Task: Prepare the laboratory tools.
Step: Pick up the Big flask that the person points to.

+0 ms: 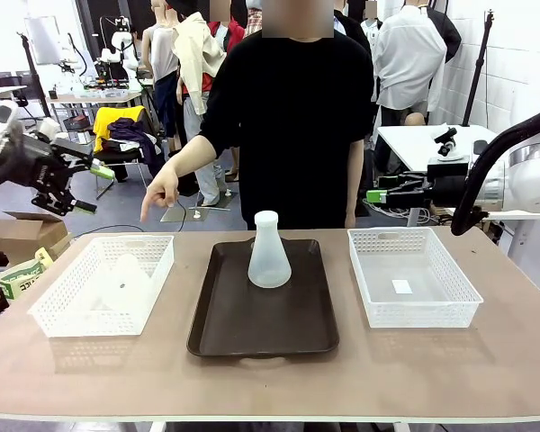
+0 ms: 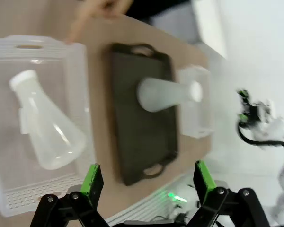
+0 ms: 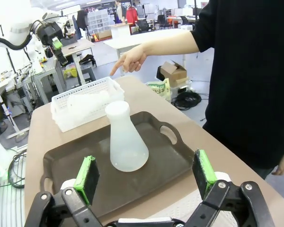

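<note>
My left end effector [image 1: 92,189] and right end effector [image 1: 380,191] hung spread wide, empty, above the bench [image 1: 432,378] | flask [image 1: 269,259] stood central on tray [image 1: 252,324], off its rims | second flask [image 1: 126,281] lay in left basket [image 1: 54,315]

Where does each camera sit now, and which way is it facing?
Front: between the arms, facing the person across the table; left gripper, right gripper raised.
Left wrist: high, looking down on the basket flask; own open fingers.
Right wrist: table's right side, facing the tray flask; own open fingers.
Shared by all: tray flask.
</note>
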Robot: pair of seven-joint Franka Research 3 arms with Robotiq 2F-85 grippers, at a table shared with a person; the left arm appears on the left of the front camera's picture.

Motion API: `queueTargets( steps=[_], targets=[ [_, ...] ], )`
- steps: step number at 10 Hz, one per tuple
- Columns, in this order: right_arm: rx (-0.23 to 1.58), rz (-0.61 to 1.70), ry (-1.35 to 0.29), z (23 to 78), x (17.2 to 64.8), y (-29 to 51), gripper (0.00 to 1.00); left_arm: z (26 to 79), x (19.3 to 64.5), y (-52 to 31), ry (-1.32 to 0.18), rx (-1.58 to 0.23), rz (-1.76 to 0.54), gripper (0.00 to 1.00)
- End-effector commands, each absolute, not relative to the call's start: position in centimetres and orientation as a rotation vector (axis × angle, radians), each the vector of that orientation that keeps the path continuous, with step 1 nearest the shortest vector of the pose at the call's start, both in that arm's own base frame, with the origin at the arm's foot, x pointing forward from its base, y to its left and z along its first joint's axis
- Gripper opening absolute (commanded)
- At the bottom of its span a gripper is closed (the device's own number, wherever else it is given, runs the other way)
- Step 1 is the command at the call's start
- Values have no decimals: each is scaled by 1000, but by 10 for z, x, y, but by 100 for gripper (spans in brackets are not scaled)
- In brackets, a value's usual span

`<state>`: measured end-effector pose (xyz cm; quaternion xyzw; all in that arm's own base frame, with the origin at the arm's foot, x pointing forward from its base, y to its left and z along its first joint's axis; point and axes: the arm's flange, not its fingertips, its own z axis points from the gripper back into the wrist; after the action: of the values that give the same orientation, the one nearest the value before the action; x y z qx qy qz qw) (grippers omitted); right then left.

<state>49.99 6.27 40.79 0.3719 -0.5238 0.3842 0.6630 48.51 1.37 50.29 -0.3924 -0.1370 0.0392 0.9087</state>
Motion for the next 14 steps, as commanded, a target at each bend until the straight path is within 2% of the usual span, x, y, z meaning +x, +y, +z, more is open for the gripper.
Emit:
queueTargets(
  steps=[1,4,6,10,14],
  targets=[
    [843,868,-1179,408,500,63,100,494,488,-10,-160,-557,208,100],
    [843,868,-1179,408,500,63,100,477,514,-30,-79,-321,358,100],
    [843,868,-1179,408,500,63,100,459,532,-35,-26,-247,440,100],
    [843,868,-1179,408,500,63,100,420,576,-43,-146,-132,622,100],
    [843,868,-1179,408,500,63,100,378,601,-42,-130,-21,644,100]
  ],
)
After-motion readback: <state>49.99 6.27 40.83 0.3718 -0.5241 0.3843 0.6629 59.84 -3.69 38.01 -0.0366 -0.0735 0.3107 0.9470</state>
